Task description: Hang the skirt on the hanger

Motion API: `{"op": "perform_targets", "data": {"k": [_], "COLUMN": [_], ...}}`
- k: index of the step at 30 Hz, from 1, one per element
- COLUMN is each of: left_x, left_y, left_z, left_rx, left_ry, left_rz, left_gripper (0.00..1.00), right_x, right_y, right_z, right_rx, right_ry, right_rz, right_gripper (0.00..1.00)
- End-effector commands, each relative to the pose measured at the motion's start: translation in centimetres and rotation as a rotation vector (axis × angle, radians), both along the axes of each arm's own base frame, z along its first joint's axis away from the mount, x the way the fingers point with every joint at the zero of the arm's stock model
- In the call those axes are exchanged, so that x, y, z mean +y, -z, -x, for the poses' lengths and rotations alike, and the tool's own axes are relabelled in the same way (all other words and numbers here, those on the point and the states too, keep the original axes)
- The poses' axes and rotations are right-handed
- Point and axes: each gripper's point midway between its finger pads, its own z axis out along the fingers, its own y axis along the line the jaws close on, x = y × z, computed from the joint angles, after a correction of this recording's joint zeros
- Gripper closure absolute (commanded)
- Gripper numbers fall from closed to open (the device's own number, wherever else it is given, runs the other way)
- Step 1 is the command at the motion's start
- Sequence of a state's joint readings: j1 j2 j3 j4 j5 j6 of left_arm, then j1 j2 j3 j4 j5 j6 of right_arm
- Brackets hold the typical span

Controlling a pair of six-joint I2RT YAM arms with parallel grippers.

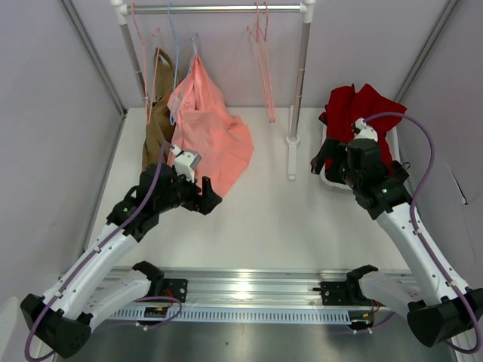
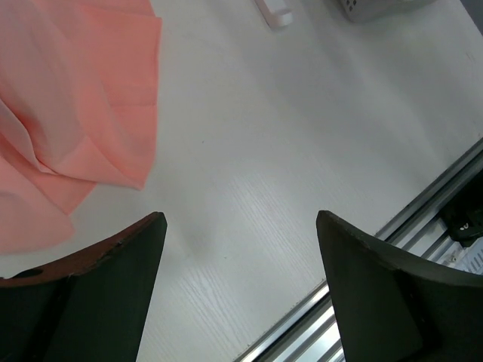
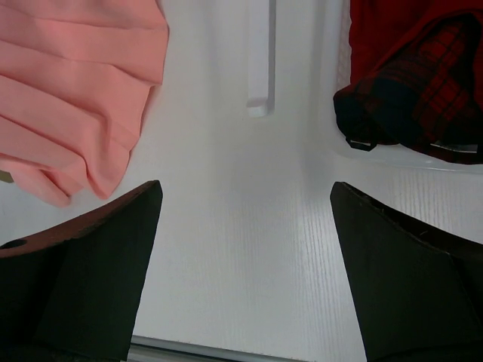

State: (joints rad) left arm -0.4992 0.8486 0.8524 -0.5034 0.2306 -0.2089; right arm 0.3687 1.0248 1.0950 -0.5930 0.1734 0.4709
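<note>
A white surface (image 1: pixel 264 226) fills the grey-walled booth, with a clothes rail (image 1: pixel 219 9) standing at its far edge. We see the pale-pink hanger (image 1: pixel 265 72) dangling from the rail, close to its right post. The red skirt (image 1: pixel 355 105) lies bunched in a white tray (image 1: pixel 329 179) just right of that post, touching a checked garment (image 3: pixel 423 83) in the same tray. A salmon garment (image 1: pixel 211 128) hangs from the rail's left half and spills onto the surface. Our left tool (image 2: pixel 240 219) hovers in front of the rail by that garment's lower edge, spread wide and holding nothing. Our right tool (image 3: pixel 245 188), beside the tray, is equally wide and empty.
</note>
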Motion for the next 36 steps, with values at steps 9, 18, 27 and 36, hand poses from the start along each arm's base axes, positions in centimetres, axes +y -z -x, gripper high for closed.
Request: {"op": "perform_targets", "data": {"k": [9,18,27,36], "left_x": [-0.3,-0.4,-0.3,-0.4], "left_y": [1.7,1.6,1.6,1.7], "left_z": [1.0,1.7,1.9,2.1], "left_rx": [0.003,-0.002,0.0,0.007], "left_ry": [0.01,0.018,0.017,0.029], "left_rz": [0.056,0.093,0.095,0.098], "left_gripper": [0.14,0.14,0.14,0.14], "right_x": [-6.0,-17.9,-21.5,-21.9], "right_y": [-2.4,0.3,3.4,2.0], "right_z": [-4.4,-9.8,-9.8,-9.2], "right_rx": [0.067,0.111,0.22,0.141], "right_ry": [0.139,0.465,0.626,0.61], "right_rz": [-0.029,-0.15,-0.01,0.021], "right_gripper": [0.01,0.01,0.05,0.04]}}
